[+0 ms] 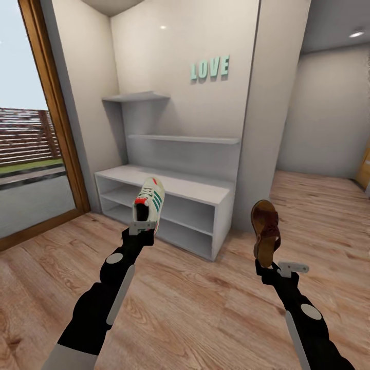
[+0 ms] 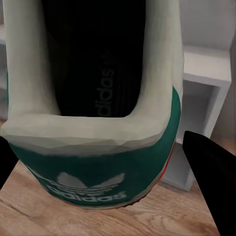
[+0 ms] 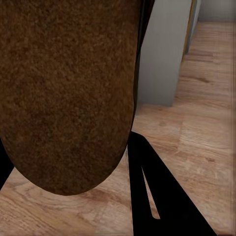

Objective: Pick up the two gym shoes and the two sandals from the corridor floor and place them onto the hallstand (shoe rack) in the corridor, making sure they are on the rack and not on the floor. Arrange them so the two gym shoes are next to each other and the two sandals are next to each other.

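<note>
we've got the left gripper (image 1: 137,226) at lower centre-left of the head view, clamped on the heel of a white low gym shoe with green side stripes and red-orange accents (image 1: 149,201), toe pointing up. the left wrist view looks straight at that green heel and the dark inside (image 2: 93,73). over at lower right, the right gripper (image 1: 271,265) is pinching the end of a dark reddish-brown leather strap sandal with a tan sole (image 1: 265,232), held upright; its grainy footbed (image 3: 69,88) looms in the right wrist view.

behind them, mid-frame, stands the white hallstand with bench top and two low shelf openings (image 1: 205,191); we see no shoes on it. teal letters (image 1: 209,68) sit upper centre. light wood-plank corridor floor (image 1: 205,313) lies below.

so by our reckoning: two items lifted, none racked, and the other gym shoe and sandal are yet to collect.
</note>
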